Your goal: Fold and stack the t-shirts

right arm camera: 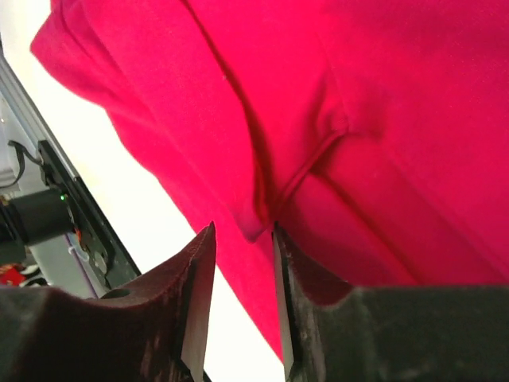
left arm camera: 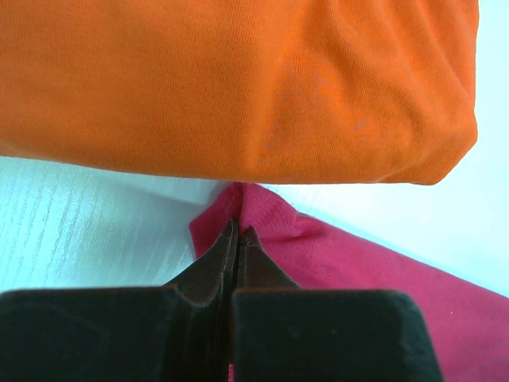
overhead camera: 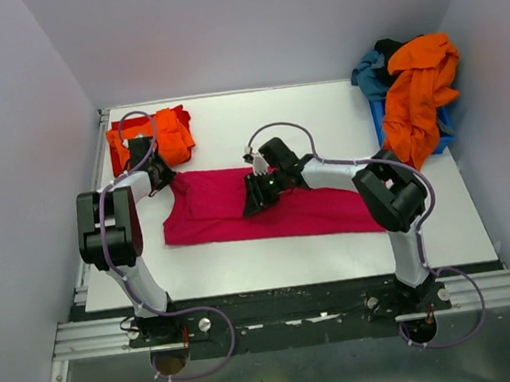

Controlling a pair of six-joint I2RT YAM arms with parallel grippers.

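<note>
- While your left gripper [left arm camera: 237, 231] is clamped tight on the far left corner of the magenta-pink t-shirt [overhead camera: 230, 214], that shirt lies flat as a long band across the middle of the table [overhead camera: 319, 110], running from near the left edge toward the right.
- Your right gripper [right arm camera: 242, 231] sits low over the middle of the band with its jaws parted. A creased point of the cloth lies at their mouth, and as far as the right wrist view shows it is not pinched.
- Done: the folded orange t-shirt [overhead camera: 161, 135] rests as a compact pad on a folded red one at the far left corner of the table, just beyond your left gripper. In the left wrist view the pinched pink corner comes right up to its near edge, though you cannot tell whether the two touch.
- In hand: the magenta-pink t-shirt appears to be partway through its fold. The lengthwise narrowing looks made; the cross folds that would bring it down to pad size look not yet made.
- Waiting: the blue bin [overhead camera: 377, 120] at the far right edge holds an unfolded heap. A second orange t-shirt [overhead camera: 419, 89] drapes over its rim, with a teal-blue t-shirt [overhead camera: 370, 67] and a black t-shirt [overhead camera: 389, 45] behind it.
- Progress, as a judgement: you are early in the task, with two shirts finished, one being folded and at least three untouched. A small stack of two already lies at the far left corner.
</note>
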